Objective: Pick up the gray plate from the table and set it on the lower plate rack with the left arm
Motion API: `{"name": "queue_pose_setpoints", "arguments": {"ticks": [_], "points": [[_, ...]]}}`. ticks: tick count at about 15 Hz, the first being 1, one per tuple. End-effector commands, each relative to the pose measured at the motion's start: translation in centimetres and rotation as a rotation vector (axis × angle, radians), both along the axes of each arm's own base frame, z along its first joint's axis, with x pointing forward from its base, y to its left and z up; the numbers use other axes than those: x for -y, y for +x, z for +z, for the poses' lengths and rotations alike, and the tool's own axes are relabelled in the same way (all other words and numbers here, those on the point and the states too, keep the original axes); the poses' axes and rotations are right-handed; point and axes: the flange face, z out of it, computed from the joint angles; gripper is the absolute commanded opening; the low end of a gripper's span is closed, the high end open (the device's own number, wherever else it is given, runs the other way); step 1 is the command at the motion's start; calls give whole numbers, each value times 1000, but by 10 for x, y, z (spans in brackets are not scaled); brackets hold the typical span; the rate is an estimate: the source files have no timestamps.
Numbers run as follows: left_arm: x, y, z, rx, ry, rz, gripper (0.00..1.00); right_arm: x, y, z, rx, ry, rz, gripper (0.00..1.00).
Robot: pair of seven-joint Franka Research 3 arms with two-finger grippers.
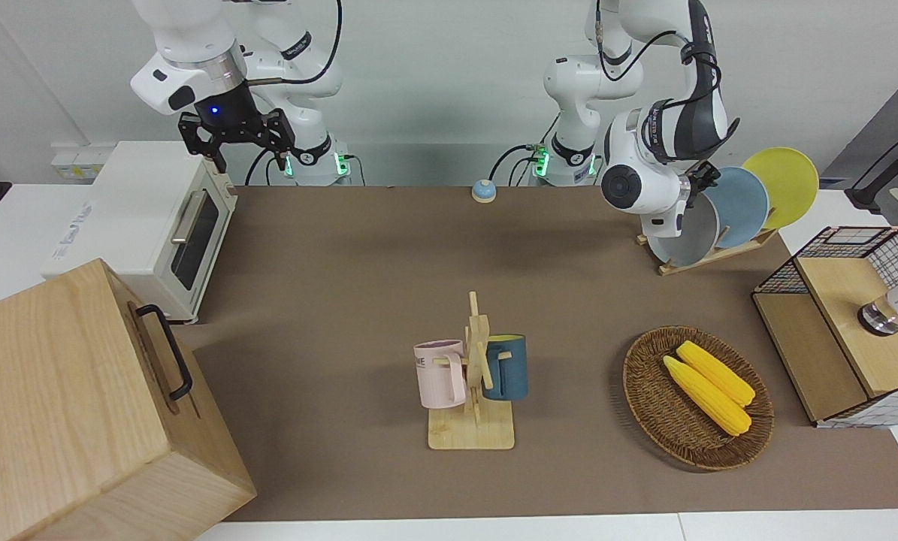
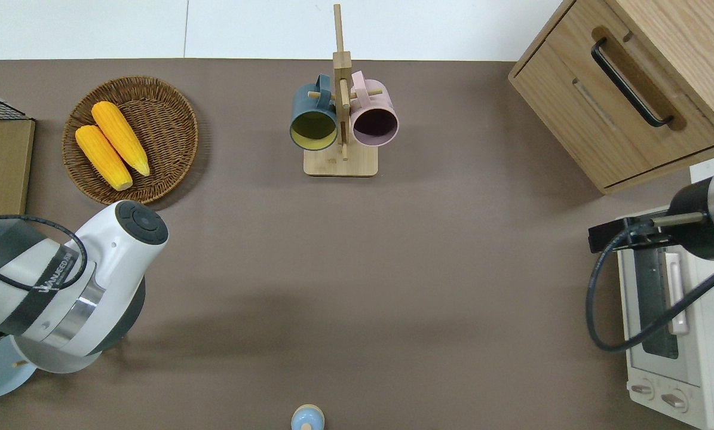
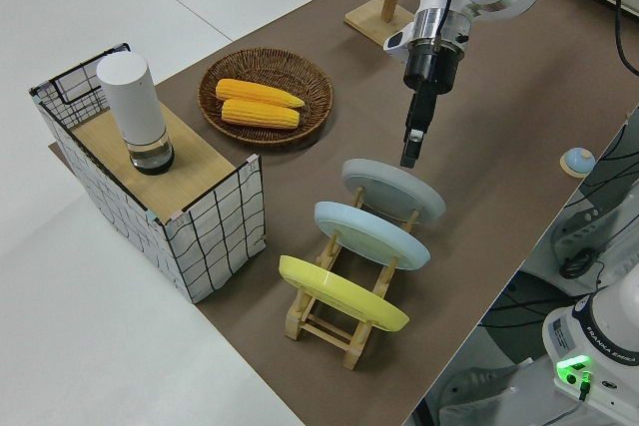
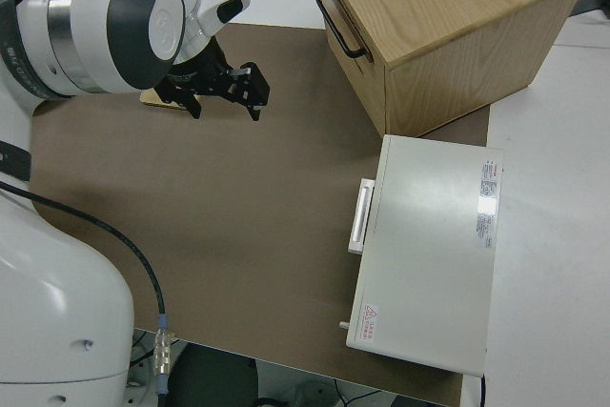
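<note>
Brown table (image 1: pixel 358 248); left arm (image 2: pixel 64 286) has white lettering.

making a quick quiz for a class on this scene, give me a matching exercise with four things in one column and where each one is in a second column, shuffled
Things:
1. round pale gray plate
2. two yellow corn cobs
3. pink mug
4. white cylinder with a metal base

Places:
A. hung on the wooden mug stand
B. on top of the wire-sided wooden box
C. slotted in the light-wood plate rack
D. in the round wicker basket

Pairs: 1-C, 2-D, 3-A, 4-B
</note>
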Motion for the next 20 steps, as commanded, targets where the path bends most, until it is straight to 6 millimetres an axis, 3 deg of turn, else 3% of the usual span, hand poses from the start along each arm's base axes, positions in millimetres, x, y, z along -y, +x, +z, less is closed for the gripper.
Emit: {"name": "queue_pose_setpoints", "arguments": {"ticks": [1, 8, 15, 18, 20], "points": [[3, 8, 13, 23, 9, 2, 998, -1, -3, 3, -7, 6, 0, 990], [19, 31, 61, 138, -142, 64, 998, 0, -2, 3, -7, 6, 0, 990], [41, 43, 111, 129, -473, 48, 995, -1, -3, 3, -7, 6, 2, 990], [52, 49, 144, 113, -664, -29, 995, -1, -2, 3, -5, 6, 0, 990], [58, 49, 153, 96, -730, -84, 993, 0, -2, 3, -7, 6, -2, 987]]}}
